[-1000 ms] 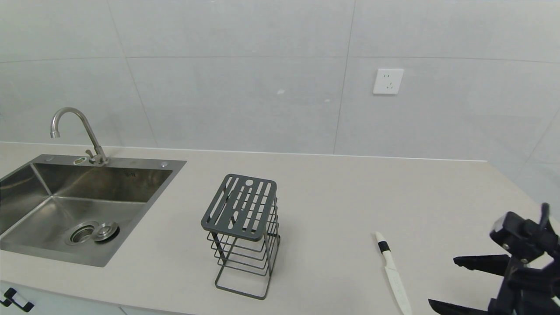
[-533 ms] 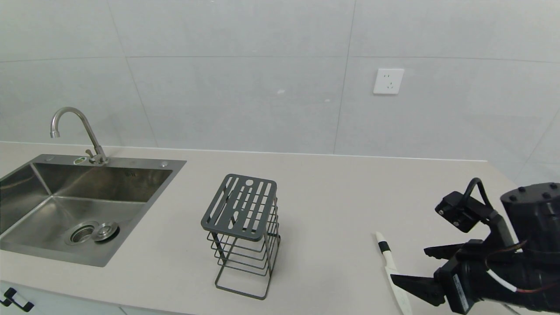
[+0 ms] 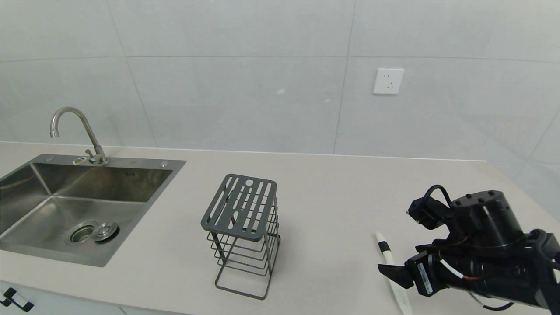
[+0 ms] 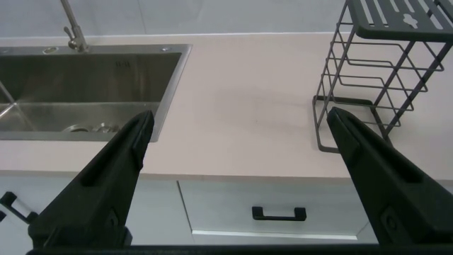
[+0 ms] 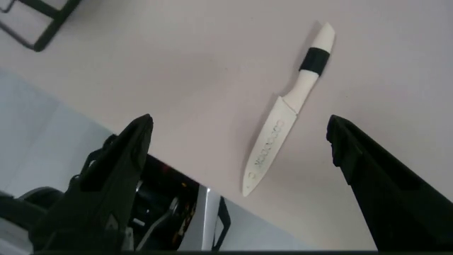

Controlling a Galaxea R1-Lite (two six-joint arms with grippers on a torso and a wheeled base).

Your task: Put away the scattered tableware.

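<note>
Right of the knife rack (image 3: 241, 227), at the bench (image 3: 332, 205) front edge, white knife (image 5: 287, 120) lies flat, blade tip outward. Right tool (image 5: 239, 131) hovers over it, jaws wide apart, likely lining up a grasp. Left tool (image 4: 239, 117) gapes empty, sink (image 3: 100, 183) side of rack.

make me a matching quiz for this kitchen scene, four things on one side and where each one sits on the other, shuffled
Things:
1. knife
2. wire rack
3. sink
4. socket

Places:
a. on the tiled wall
b. set into the counter on the robot's left side
c. standing upright near the middle of the counter
d. lying flat by the counter's front edge on the robot's right side

Pairs: 1-d, 2-c, 3-b, 4-a
</note>
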